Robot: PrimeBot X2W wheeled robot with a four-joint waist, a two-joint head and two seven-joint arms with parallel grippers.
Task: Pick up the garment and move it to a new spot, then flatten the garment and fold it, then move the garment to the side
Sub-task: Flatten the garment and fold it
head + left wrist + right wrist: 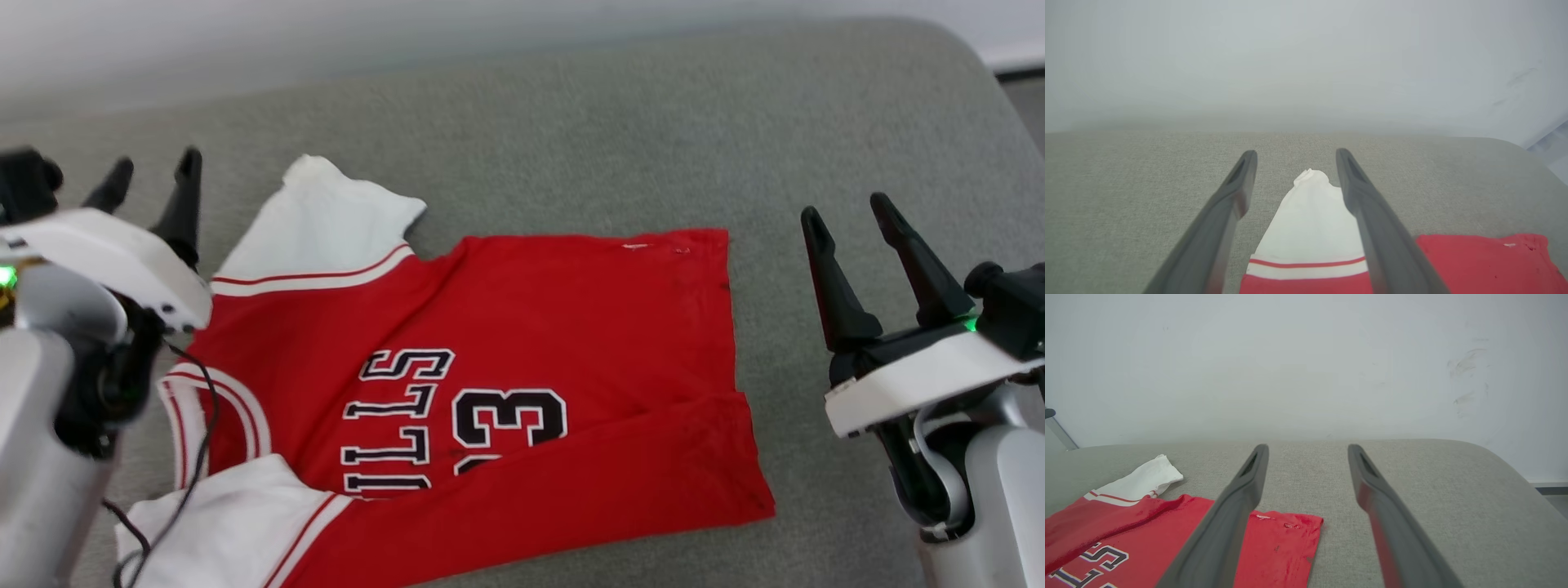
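Left hand [157, 159] and right hand [845, 206] flank the garment [531, 327].

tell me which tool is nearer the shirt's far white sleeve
Left. The left tool hovers just beside the far white sleeve; the right tool is off past the shirt's opposite end.

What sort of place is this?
Likely a plain indoor room, home or test space unclear: a red shirt lies on a grey fabric cushion, like a sofa seat, before a white wall.
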